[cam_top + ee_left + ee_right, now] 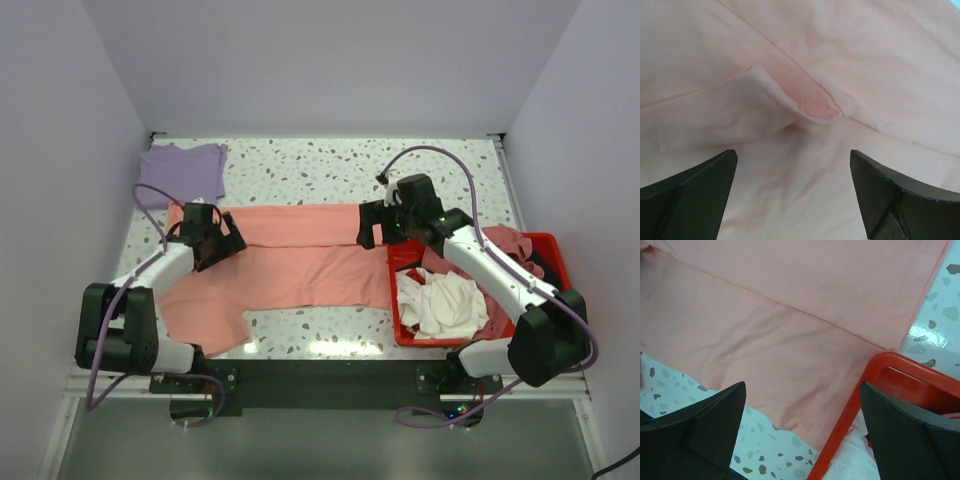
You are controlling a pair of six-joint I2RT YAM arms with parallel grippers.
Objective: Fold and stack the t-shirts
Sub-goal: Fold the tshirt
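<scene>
At the near edge, between the arm bases, I've got a bare strip of speckled tabletop (320, 325), so there's some room there. The near right corner is taken up by the red bin (548, 242), with a crumpled white tee (445, 302) piled at its near end and a dusty pink tee (505, 243) bunched toward its far end.

The salmon-pink tee (300, 265) is spread across the middle of the table, left to right. One sleeve flops toward the near left corner, and a long crease runs along its length. Its right end runs right up against the bin's far left corner.

The left gripper (213, 240) hangs over the tee's left end, jaws wide and holding nothing. A little folded flap of fabric sits just ahead of them. The right gripper (378, 222) is over the tee's right end by the bin rim, also spread wide and empty.

Beyond that there's an open speckled band along the far edge. The lavender tee (183, 170) lies at the far left corner, just beside the salmon one.
</scene>
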